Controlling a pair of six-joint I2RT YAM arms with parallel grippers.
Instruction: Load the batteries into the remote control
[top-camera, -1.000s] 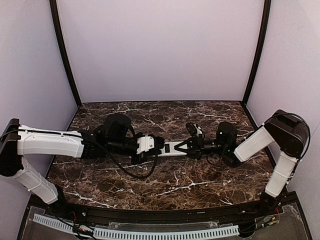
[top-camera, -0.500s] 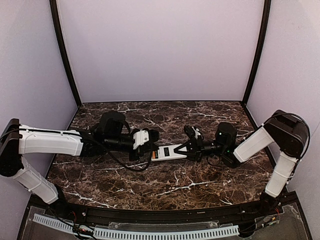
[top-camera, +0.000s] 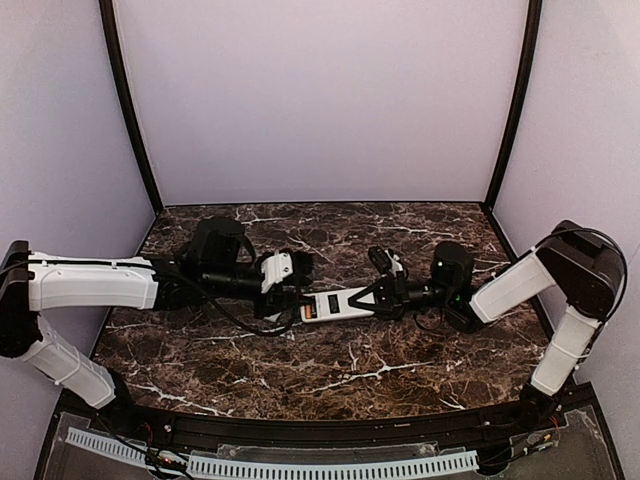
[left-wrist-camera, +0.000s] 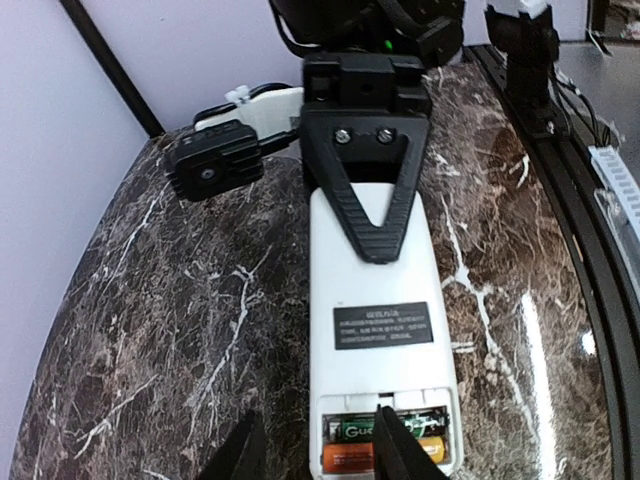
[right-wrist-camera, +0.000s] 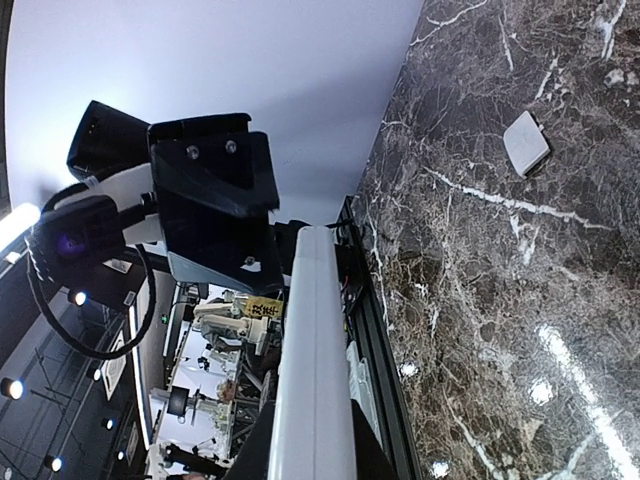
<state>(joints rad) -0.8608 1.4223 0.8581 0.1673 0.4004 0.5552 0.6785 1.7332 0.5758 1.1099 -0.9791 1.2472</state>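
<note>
The white remote control (top-camera: 338, 303) is back side up, its black label showing in the left wrist view (left-wrist-camera: 383, 290). My right gripper (top-camera: 374, 296) is shut on its far end; the right wrist view shows the remote edge-on (right-wrist-camera: 312, 330) between the fingers. The recess at the near end is uncovered and holds two batteries, one green (left-wrist-camera: 352, 431) and one orange (left-wrist-camera: 345, 458). My left gripper (left-wrist-camera: 315, 410) is open and empty at that end. One finger (left-wrist-camera: 392, 445) is over the recess and the other (left-wrist-camera: 240, 455) is beside the remote.
A small white cover piece (right-wrist-camera: 526, 143) lies on the dark marble table (top-camera: 330, 365). The right wrist camera (left-wrist-camera: 212, 165) and arm stand just beyond the remote. Purple walls close the back and both sides.
My left gripper has opened at the remote's near end. The right gripper still holds the remote, which has shifted slightly left.
</note>
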